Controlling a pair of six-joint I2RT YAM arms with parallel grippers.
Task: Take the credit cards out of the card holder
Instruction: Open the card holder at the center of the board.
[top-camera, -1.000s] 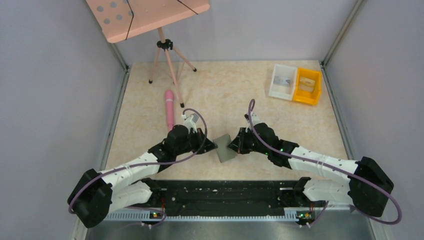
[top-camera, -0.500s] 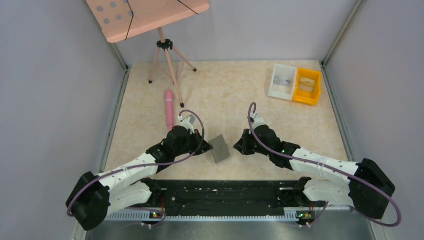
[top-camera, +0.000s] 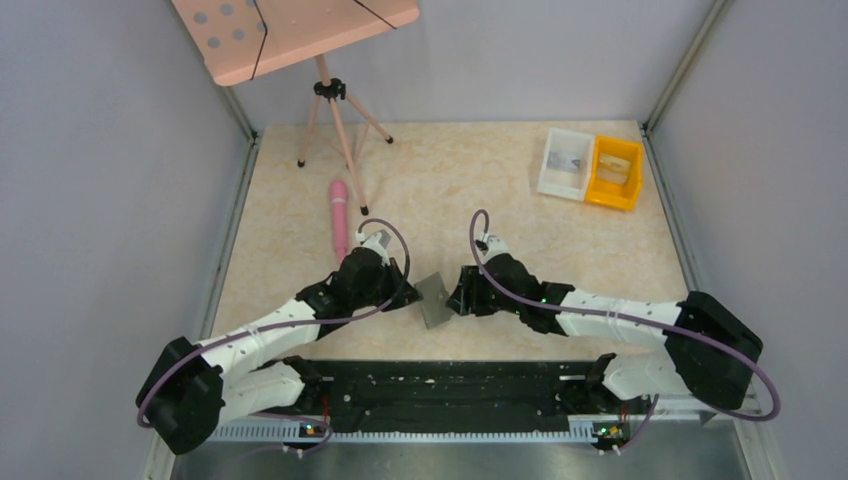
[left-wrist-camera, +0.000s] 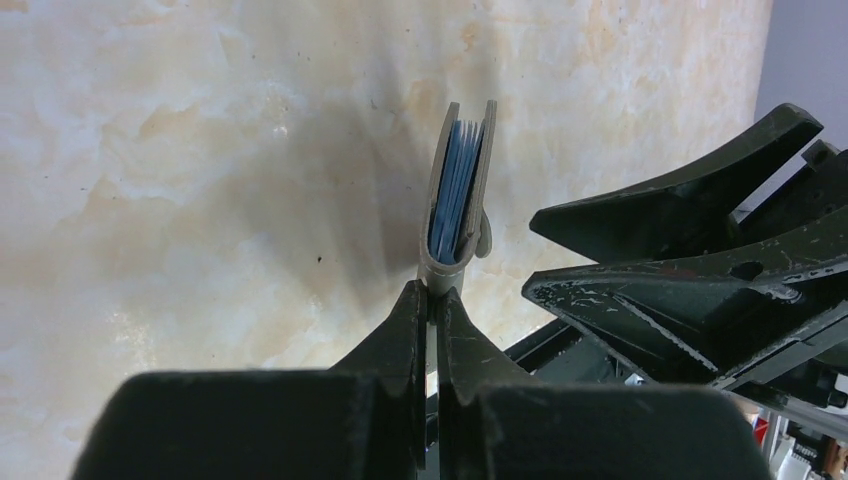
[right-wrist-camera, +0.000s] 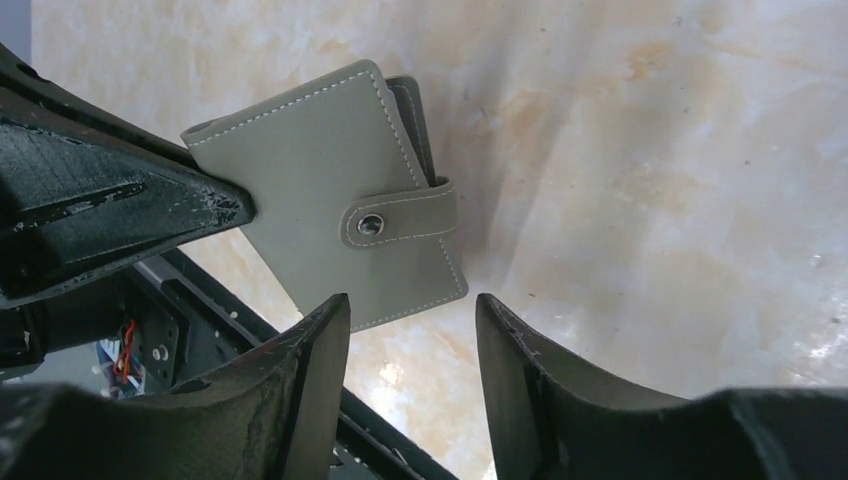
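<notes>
Left jaws closed on the fold edge of the flat grey stitched card holder, holding it off the beige marbled surface, midway between both arms. Snap strap lies across the cover, blue leaves show inside. Right jaws open, tips at its free edge, contact unclear.

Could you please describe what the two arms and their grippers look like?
The left arm and right arm have white shells with black joints and bases. A purple cable loops along each. The left gripper and right gripper are black, each with two tapered fingers, scuffed with pale flecks.
</notes>
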